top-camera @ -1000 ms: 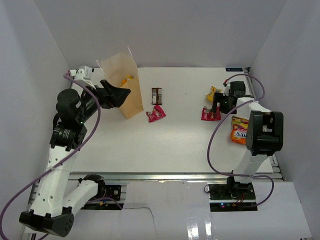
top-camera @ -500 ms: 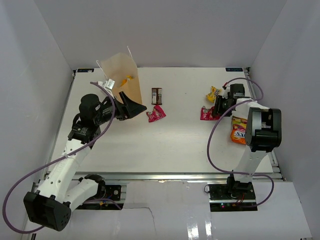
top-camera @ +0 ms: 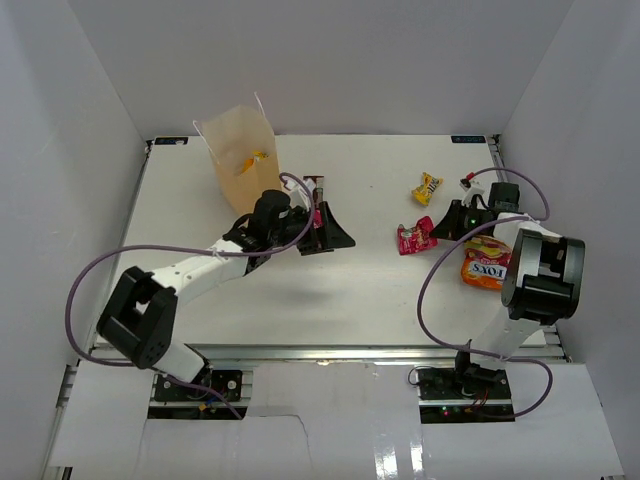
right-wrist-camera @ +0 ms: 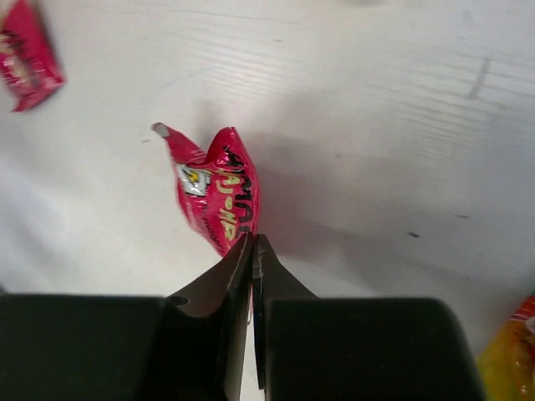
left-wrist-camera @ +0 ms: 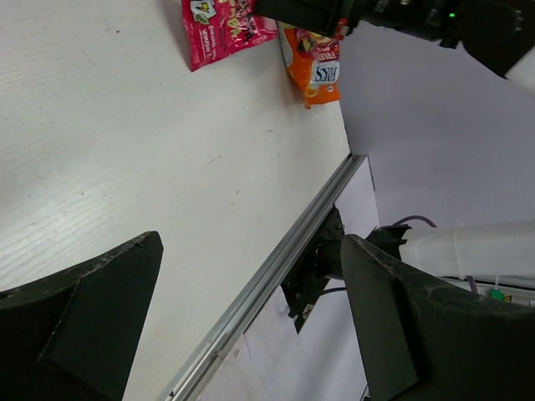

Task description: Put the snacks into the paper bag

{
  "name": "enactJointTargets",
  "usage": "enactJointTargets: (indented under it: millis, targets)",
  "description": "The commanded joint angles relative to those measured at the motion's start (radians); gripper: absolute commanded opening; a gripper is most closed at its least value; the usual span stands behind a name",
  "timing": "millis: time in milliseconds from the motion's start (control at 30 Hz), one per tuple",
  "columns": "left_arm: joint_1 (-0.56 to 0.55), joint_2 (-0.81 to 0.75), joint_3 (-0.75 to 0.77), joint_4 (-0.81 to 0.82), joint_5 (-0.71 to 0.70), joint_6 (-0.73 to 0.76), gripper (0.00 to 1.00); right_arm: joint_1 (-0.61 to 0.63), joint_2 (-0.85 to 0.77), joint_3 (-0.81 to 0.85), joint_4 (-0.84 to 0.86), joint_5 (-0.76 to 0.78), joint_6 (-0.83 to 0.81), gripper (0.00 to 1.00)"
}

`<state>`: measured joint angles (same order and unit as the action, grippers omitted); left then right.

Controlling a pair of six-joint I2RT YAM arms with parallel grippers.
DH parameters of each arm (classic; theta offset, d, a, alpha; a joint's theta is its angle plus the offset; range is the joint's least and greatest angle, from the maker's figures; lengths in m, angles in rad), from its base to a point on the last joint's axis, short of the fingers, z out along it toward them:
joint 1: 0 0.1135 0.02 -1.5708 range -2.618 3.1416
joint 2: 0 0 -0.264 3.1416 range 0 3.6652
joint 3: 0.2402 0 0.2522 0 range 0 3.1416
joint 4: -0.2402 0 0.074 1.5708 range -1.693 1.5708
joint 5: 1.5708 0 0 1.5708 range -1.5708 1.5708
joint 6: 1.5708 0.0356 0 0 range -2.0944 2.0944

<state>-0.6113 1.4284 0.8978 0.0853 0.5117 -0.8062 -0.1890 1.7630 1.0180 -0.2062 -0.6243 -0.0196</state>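
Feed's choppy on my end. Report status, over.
Left end effector open, empty, mid-table. Right end effector shut on red packet edge. Paper bag upright, far left. Left arm stretched between packet and bag.

The right gripper (right-wrist-camera: pixel 252 244) has its 2 dark fingers (right-wrist-camera: pixel 217 284) pressed almost together, with only a thin slit between them, pinching the lower edge of a red packet (right-wrist-camera: pixel 219 185). This packet is crumpled, with yellow lettering and a silvery corner at its upper left. It throws a soft shadow onto the white table (right-wrist-camera: pixel 376 125) to its right. A pink packet (right-wrist-camera: pixel 25 58) lies in the top left corner, cut off by the edge. An orange packet (right-wrist-camera: pixel 508 351) peeks in at the bottom right, well apart from the pinched one.
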Motion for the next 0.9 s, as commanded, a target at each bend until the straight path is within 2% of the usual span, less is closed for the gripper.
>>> enactJointTargets:
  millis: [0, 167, 467, 633, 867]
  targets:
    - [-0.036, 0.094, 0.107, 0.053, 0.001, 0.002, 0.98, -0.015, -0.105, -0.039, 0.054, -0.284, -0.098, 0.08]
    - [-0.077, 0.283, 0.205, 0.057, 0.048, 0.036, 0.98, -0.015, -0.186, -0.102, 0.059, -0.405, -0.091, 0.08]
    - [-0.093, 0.434, 0.343, 0.083, 0.117, 0.125, 0.98, -0.015, -0.321, -0.144, 0.085, -0.571, 0.013, 0.08]
    - [-0.093, 0.437, 0.299, 0.286, 0.223, 0.136, 0.98, -0.015, -0.355, -0.150, 0.094, -0.632, 0.064, 0.08]
    - [-0.094, 0.477, 0.300, 0.413, 0.295, 0.072, 0.97, -0.003, -0.399, -0.145, 0.102, -0.683, 0.107, 0.08]
